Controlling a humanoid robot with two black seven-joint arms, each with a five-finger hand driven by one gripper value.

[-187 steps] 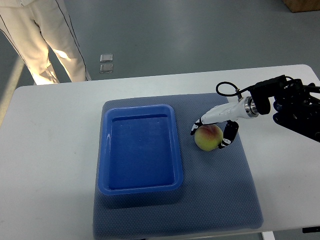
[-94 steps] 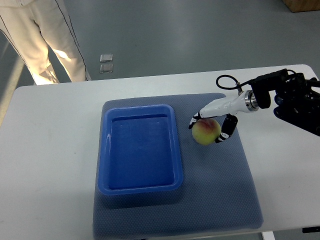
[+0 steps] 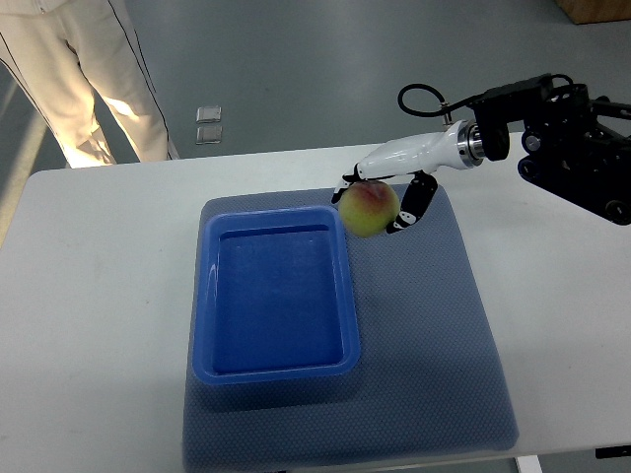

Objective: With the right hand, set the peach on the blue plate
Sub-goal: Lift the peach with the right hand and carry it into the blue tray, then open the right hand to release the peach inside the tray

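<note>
The right hand [image 3: 386, 193] is pinching the peach [image 3: 370, 208] between curled fingers — a round fruit, yellow-green with a red blush on top. It is hanging just past the far right corner of the blue plate [image 3: 277, 362] — a deep rectangular tray lying on a grey mat [image 3: 444, 345] on the white worktop [image 3: 99, 296].

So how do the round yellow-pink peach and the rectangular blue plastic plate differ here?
The round yellow-pink peach is small and ball-shaped; the rectangular blue plastic plate is far larger, with raised walls. The peach is gripped in the right hand; the plate lies empty on the grey mat. The peach shows beside the plate's far right corner.
</note>
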